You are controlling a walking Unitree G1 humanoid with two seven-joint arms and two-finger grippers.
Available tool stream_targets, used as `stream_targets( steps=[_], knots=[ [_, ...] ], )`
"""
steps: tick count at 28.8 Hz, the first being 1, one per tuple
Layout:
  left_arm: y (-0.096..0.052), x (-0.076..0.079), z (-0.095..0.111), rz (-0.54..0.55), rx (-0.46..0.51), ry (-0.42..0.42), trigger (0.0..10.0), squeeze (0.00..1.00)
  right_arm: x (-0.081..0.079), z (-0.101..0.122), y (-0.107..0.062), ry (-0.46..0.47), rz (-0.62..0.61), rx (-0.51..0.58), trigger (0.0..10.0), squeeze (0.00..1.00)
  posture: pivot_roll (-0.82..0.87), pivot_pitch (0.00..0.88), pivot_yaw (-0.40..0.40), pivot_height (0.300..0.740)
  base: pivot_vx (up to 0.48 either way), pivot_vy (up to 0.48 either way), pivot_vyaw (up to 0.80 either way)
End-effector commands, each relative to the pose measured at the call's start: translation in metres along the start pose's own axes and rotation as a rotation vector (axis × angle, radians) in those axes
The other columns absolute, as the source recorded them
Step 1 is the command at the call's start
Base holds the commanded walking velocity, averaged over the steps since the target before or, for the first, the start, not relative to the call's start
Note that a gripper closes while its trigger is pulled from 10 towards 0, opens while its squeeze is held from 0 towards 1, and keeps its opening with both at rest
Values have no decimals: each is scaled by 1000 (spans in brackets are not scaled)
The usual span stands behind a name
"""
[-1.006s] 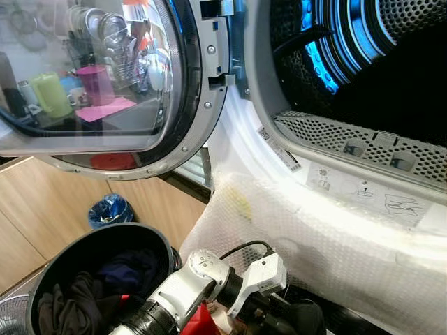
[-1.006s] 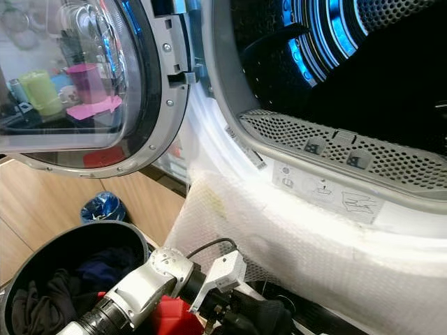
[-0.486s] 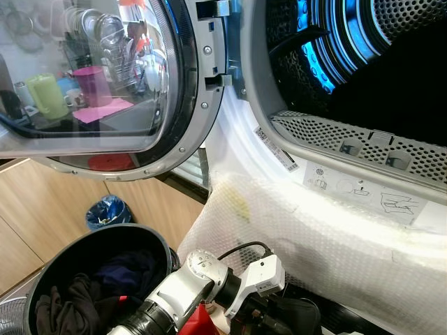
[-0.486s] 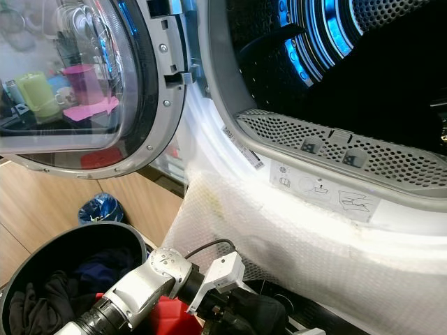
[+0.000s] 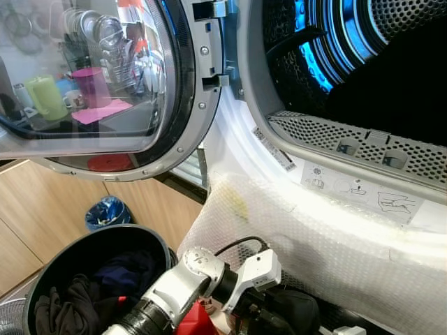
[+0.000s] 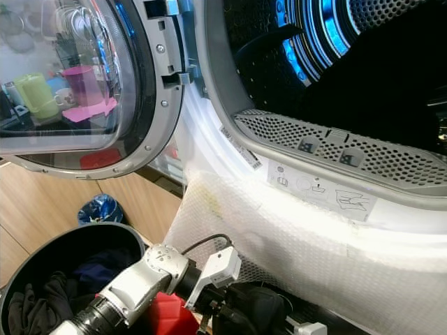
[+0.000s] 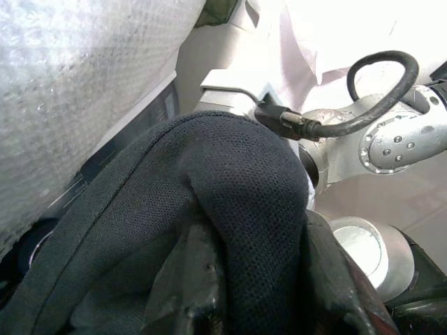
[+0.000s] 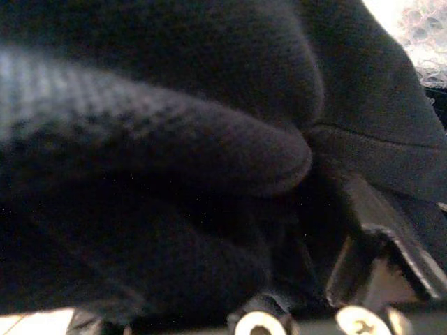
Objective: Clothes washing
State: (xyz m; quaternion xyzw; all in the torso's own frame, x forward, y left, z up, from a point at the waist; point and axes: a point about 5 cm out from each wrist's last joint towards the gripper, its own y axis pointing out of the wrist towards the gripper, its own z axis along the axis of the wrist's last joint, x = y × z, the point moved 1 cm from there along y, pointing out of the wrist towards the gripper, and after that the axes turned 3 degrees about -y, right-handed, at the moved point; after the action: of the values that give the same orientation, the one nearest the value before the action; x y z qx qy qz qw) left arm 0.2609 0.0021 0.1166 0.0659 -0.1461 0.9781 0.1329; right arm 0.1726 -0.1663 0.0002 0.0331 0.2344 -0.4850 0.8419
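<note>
The washing machine's open drum point(image 5: 391, 63) takes up the far right, lit blue inside, with its perforated grey rim point(image 5: 349, 139) along the lower edge of the opening. Below that rim a sheet of bubble wrap point(image 5: 314, 244) is draped over the machine's front. The round glass door point(image 5: 91, 77) stands swung open to the far left. Near left sits a black laundry basket point(image 5: 98, 244) with dark clothes point(image 5: 77, 300) heaped in it, and a small blue bin point(image 5: 106, 211) stands on the floor beyond it.

At the near edge, just right of the basket, the left gripper point(image 7: 251, 293) has its two black fingers pressed against a dark knit garment point(image 7: 230, 181), the cloth bunched between and over them, so it appears clamped on it. The right gripper point(image 8: 363, 279) is buried in the same dark fabric; whether its fingers are closed cannot be told.

The garment hangs low, below the bubble wrap, well short of the drum opening. Lifting it from here, a trailing fold could drag on the bubble wrap and pull the sheet loose, or catch on the perforated rim and slip from the grip onto the floor.
</note>
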Motion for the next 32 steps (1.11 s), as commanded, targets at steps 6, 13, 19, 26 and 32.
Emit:
stream_targets(
  steps=[6,13,19,26,32],
  knots=[
    [1,5,7,-49,4,28,0,0,4,9,3,26,-24,74,0,0,10,0,113,740,0,0,0],
    [0,-1,7,26,7,51,10000,0,5,4,-1,33,-32,53,0,0,11,0,94,740,0,0,0],
    [-7,-1,4,30,12,29,10000,1000,6,7,0,30,-32,58,0,0,10,0,89,740,0,0,0],
    [-26,-3,6,62,-6,24,10000,1000,6,9,4,29,-30,70,0,0,18,0,101,740,0,0,0],
    [-50,0,2,96,-34,4,10000,1000,5,4,2,34,-36,59,0,0,16,0,101,740,0,0,0]
  ],
)
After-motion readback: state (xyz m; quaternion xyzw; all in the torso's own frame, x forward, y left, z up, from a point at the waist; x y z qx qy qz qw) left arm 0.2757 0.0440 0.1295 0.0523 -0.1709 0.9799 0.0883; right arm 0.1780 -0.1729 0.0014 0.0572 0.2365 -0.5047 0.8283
